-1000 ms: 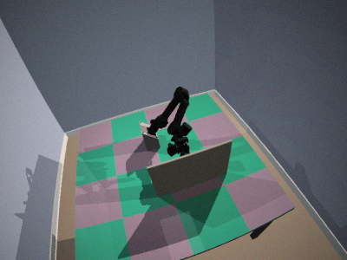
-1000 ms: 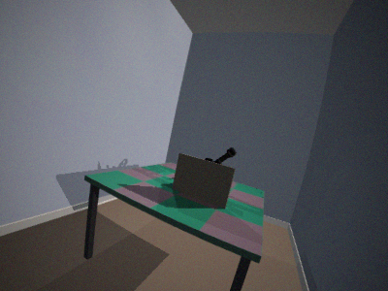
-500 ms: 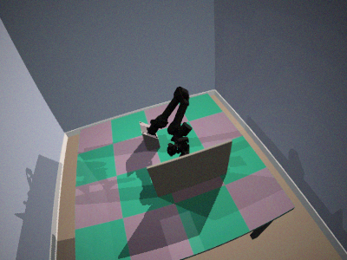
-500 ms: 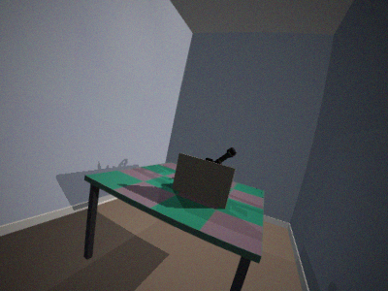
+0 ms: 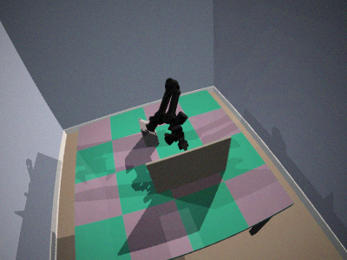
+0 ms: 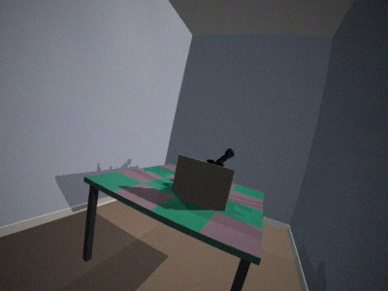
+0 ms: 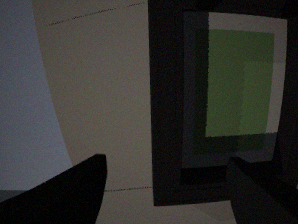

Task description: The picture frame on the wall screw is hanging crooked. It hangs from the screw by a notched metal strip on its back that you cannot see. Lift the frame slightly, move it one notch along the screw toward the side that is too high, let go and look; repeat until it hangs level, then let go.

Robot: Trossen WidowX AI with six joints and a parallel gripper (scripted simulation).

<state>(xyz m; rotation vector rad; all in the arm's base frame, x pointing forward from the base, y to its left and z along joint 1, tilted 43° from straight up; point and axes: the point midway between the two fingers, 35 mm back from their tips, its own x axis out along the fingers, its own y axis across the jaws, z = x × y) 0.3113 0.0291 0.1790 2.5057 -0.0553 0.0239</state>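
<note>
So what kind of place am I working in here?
Probably a bare test room: plain grey walls, a wood-toned floor, and one table with a green and pink checkered top, carrying the arm and a small freestanding wall panel.

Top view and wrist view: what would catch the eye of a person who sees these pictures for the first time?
From above, the green and pink checkered table stands out, with a brown upright board near its middle and the black arm bent over behind it. In the wrist view, a dark picture frame with a green picture hangs on the pale board, and the open gripper is below it, holding nothing.
</note>
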